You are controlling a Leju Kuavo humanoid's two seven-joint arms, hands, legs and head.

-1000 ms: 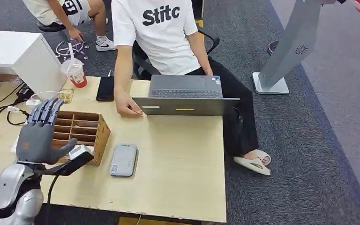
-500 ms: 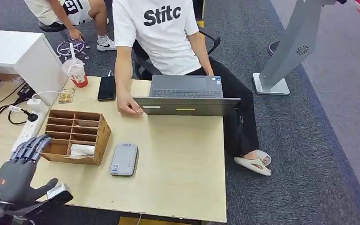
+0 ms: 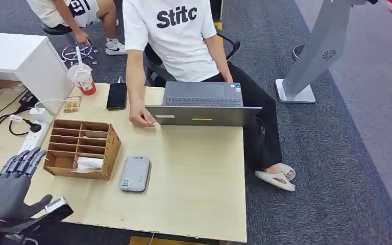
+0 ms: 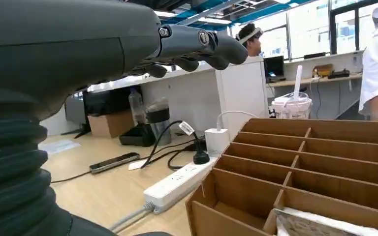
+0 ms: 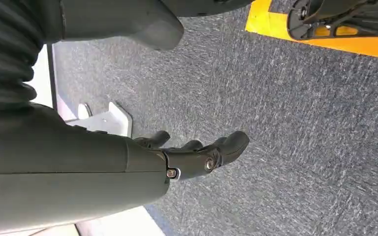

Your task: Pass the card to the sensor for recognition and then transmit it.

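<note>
A white card point(image 3: 89, 163) lies in a front slot of the wooden divider box point(image 3: 109, 145) on the table's left side; in the left wrist view, the card point(image 4: 320, 225) shows at the box's point(image 4: 334, 157) near corner. The grey flat sensor point(image 3: 135, 173) sits just right of the box. My left hand point(image 3: 7, 191) hovers low at the table's near left corner, fingers point(image 4: 197, 42) stretched out and apart, holding nothing. My right hand point(image 5: 192, 157) hangs over the carpet, fingers loosely extended and empty.
A person in a white shirt sits behind an open laptop point(image 3: 202, 104), one hand point(image 3: 142, 117) on the table. A drink cup point(image 3: 83, 77), a black phone point(image 3: 116, 96) and a power strip point(image 3: 30, 140) with cables lie at the back left. A grey stand point(image 3: 311, 56) rises at the right.
My left hand has dropped from over the divider box toward the table's near left corner and now sits lower and further left. Card, sensor and person are unchanged.
</note>
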